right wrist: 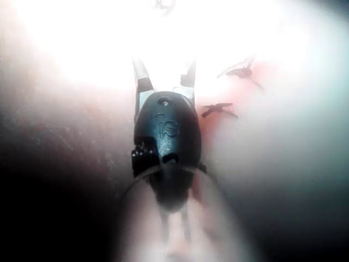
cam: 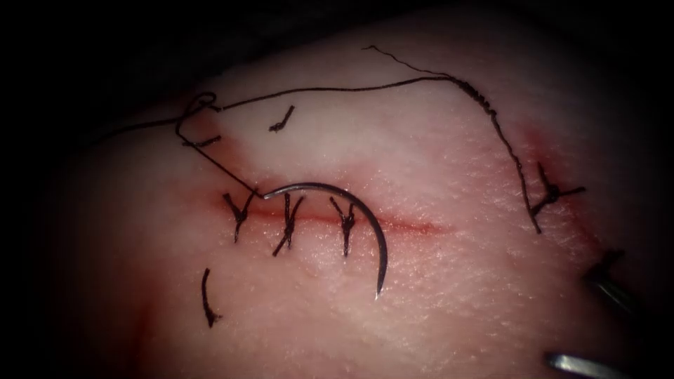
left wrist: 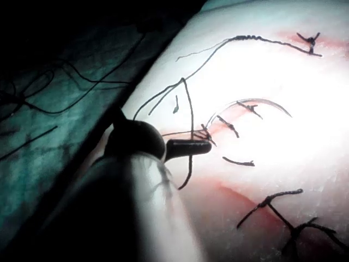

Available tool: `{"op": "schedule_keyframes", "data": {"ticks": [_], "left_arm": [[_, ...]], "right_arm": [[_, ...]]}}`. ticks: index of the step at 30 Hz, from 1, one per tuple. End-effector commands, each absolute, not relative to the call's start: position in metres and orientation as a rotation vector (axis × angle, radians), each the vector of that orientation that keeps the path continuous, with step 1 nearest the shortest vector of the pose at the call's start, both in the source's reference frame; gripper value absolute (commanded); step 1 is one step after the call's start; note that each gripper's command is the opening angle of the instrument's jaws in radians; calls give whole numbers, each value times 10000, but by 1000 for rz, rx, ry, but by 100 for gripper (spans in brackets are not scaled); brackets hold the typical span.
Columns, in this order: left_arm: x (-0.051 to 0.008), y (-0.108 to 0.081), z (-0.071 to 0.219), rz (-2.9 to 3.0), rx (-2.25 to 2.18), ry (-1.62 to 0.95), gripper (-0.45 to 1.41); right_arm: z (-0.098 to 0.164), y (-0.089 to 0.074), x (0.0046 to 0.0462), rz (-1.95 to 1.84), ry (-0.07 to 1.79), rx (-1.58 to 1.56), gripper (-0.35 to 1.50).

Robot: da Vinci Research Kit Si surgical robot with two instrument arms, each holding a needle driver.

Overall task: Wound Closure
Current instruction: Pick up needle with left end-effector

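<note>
The needle (cam: 351, 210) lies free on the tissue (cam: 456, 295), arched over the cut (cam: 414, 226) w/ neither tool on it: swaged end at approx. the cut line just beside the leftmost stitch (cam: 239, 214), body curving up & over the other two stitches, point resting on the surface on the near side of the cut, below the third stitch (cam: 346, 223); can't tell if any part is embedded, looks to sit on top. Thread (cam: 337, 88) runs from the swaged end up-left to a small loop, then a long way across the far side of the cut & down to a knotted stitch (cam: 551, 193) well right of the cut. Cut ends of thread (cam: 282, 121) lie loose near the loop & below-left of the cut. Right tool (right wrist: 163, 68) w/ jaws spread apart, holding nothing, in the right wrist view; in the endoscope view two metal tips (cam: 586, 365) sit well right of the cut. Left tool (left wrist: 188, 147) in the left wrist view near the leftmost stitch, thread crossing it; jaws can't be made out, hold unclear
</note>
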State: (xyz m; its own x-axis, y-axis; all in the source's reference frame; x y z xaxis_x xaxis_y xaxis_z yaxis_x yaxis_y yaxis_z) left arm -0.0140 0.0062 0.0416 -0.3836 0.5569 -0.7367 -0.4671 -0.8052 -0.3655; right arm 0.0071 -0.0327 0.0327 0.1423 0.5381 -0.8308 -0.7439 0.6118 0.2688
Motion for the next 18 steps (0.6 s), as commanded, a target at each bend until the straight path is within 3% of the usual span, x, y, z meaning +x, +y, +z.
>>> {"op": "schedule_keyframes", "data": {"ticks": [1,9,18], "left_arm": [[-169,68,424,2195,-1257,-116,111],[-258,70,430,2207,-1339,-104,111],[-314,76,437,2177,-1443,-133,101]], "right_arm": [[324,-324,87,937,1089,-233,103],[323,-327,91,940,1086,-239,91],[330,-319,96,950,1073,-248,103]]}}
